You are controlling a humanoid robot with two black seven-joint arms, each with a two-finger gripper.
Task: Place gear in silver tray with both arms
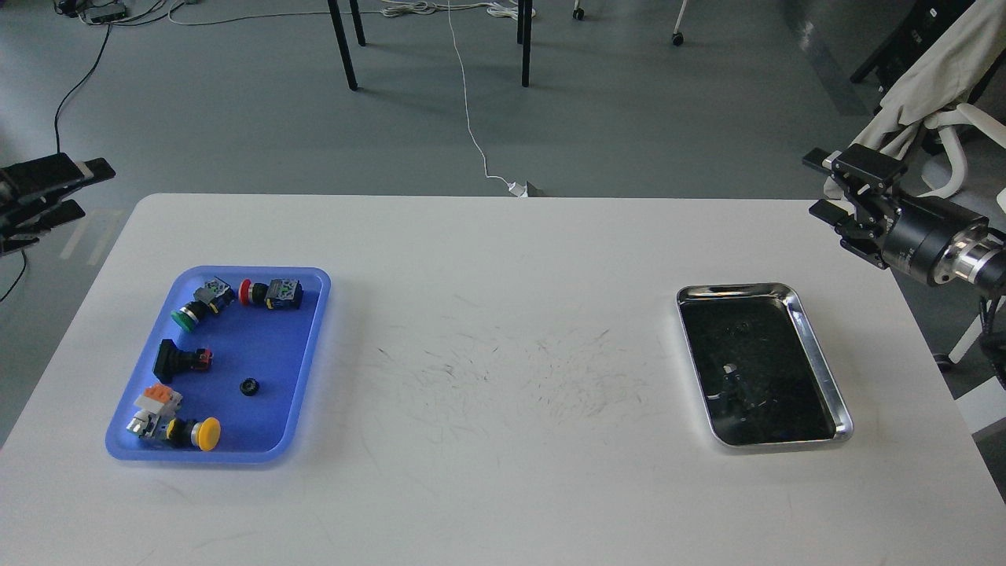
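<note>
Small black gear [250, 387] in blue tray [310, 330], left on white table [503, 487]. Silver tray [821, 369] well apart, on the right. Left gripper [82, 189] and right gripper [821, 185] off the far table corners, fingers parted, holding nothing.
</note>
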